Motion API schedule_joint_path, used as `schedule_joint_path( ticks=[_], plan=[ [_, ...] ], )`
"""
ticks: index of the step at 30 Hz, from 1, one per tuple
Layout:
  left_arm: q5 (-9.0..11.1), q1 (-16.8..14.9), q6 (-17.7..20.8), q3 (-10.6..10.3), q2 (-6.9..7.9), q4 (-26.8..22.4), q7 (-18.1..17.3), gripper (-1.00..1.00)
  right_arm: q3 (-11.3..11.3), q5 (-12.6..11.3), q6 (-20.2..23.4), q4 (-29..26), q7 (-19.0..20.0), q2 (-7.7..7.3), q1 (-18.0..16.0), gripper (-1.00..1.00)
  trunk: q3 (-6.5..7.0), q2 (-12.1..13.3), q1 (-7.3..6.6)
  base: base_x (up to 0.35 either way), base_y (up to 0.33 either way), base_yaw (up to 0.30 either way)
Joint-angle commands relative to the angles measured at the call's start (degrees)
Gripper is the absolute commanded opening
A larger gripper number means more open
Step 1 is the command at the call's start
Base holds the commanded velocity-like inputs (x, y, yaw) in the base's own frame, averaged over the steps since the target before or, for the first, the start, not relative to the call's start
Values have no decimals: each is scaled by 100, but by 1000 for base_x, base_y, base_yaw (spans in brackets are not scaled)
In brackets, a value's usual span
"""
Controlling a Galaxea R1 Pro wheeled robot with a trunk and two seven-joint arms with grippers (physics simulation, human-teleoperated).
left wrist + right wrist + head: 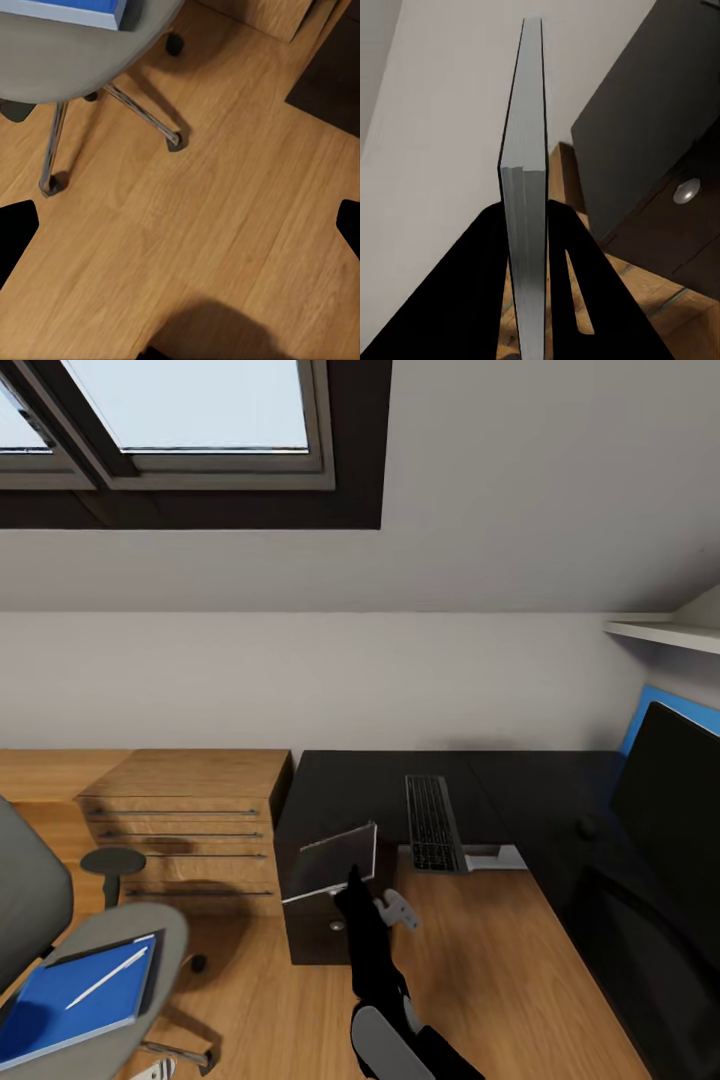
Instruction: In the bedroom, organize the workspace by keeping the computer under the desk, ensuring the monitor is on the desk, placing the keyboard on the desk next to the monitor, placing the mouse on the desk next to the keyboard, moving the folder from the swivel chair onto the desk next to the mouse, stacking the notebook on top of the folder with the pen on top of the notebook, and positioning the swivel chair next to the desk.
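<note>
R gripper (352, 880) clamped on folder (330, 860), held on edge, tilted, in front of dark desk (350, 785) near-left corner. Keyboard (432, 822) overhangs near desk edge. Monitor (665, 810) cut off at right. Mouse (587, 826) barely discernible. Notebook (75, 1000) w/ pen (107, 977) on swivel chair (110, 940), near left. L jaws wide: tips at frame edges only.

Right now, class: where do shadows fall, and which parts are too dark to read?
Head view: chair casts a soft floor shadow; monitor is featureless black. Left wrist view: dark blob shadow on the floor. Right wrist view: fingers gripping the folder are pure black silhouettes.
</note>
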Motion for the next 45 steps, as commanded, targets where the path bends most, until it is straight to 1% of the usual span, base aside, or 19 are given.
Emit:
schedule_joint_path(
  ticks=[1, 3, 5, 8, 12, 19, 26, 29, 31, 32, 33, 34, 35, 37, 39, 41, 45],
  plan=[
    [36, 0, 15, -14, 6, -12, 43, 100, 74, -33, -43, -58, -2, -41, -7, -100, -6, -4, 3, 188, 1, 0],
    [36, 0, 15, -13, 6, -11, 41, 100, 215, -31, -52, -210, -2, -141, -7, -100, -6, -4, 3, 230, 0, 0],
    [36, 0, 15, -13, 6, -6, 40, 100, 295, -30, -57, -313, -2, -213, -7, -100, -6, -4, 3, 192, 0, 0],
    [36, 0, 14, -12, 6, -5, 40, 100, 345, -33, -57, -378, -5, -258, -7, -100, -6, -4, 3, 96, 0, 0],
    [36, 0, 7, -12, 6, -2, 39, 100, 375, -40, -60, -412, -14, -283, -6, -100, -6, -4, 3, 89, 0, 0],
    [33, 0, -84, -19, 6, 40, 39, 100, 385, -61, -55, -405, -19, -275, -4, -100, -6, -4, 3, 274, 0, 0],
    [28, 0, -106, -21, 6, 58, 39, 100, 385, -71, -46, -399, -22, -273, -6, -100, -6, -4, 3, 138, 0, 0],
    [32, 0, -107, -21, 6, 64, 39, 100, 387, -151, -39, -398, -26, -272, -5, -100, -6, -4, 3, 219, 0, 0],
    [33, 0, -108, -21, 6, 64, 39, 100, 386, -326, -37, -397, -27, -272, -6, -100, -6, -4, 3, 195, 0, 0],
    [31, 0, -108, -21, 6, 63, 39, 100, 385, -498, -37, -400, -27, -272, -5, -100, -6, -4, 3, 183, 0, 0],
    [30, 0, -108, -21, 6, 62, 39, 100, 384, -596, -37, -401, -26, -274, -5, -100, -6, -4, 3, 182, 0, 0],
    [29, 0, -108, -24, 6, 62, 37, 100, 382, -798, -36, -403, -23, -275, -6, -100, -6, -4, 3, 211, 0, 0],
    [29, 0, -108, -27, 6, 63, 36, 100, 381, -899, -36, -403, -23, -276, -6, -100, -6, -4, 3, 234, 0, 0],
    [32, 0, -108, -38, 6, 67, 33, 100, 376, -1249, -36, -410, -21, -279, -7, -100, -6, -4, 3, 215, 0, 0],
    [34, 0, -108, -47, 6, 68, 32, 100, 373, -1421, -36, -414, -17, -280, -5, -100, -6, -4, 3, 122, 0, 0],
    [35, 0, -108, -51, 6, 69, 31, 100, 372, -1514, -36, -418, -17, -281, -6, -100, -6, -4, 3, 62, 0, 0],
    [36, 0, -108, -58, 6, 69, 32, 100, 371, -1583, -36, -423, -15, -281, -5, -100, -6, -4, 3, 26, 0, 0]
  ],
)
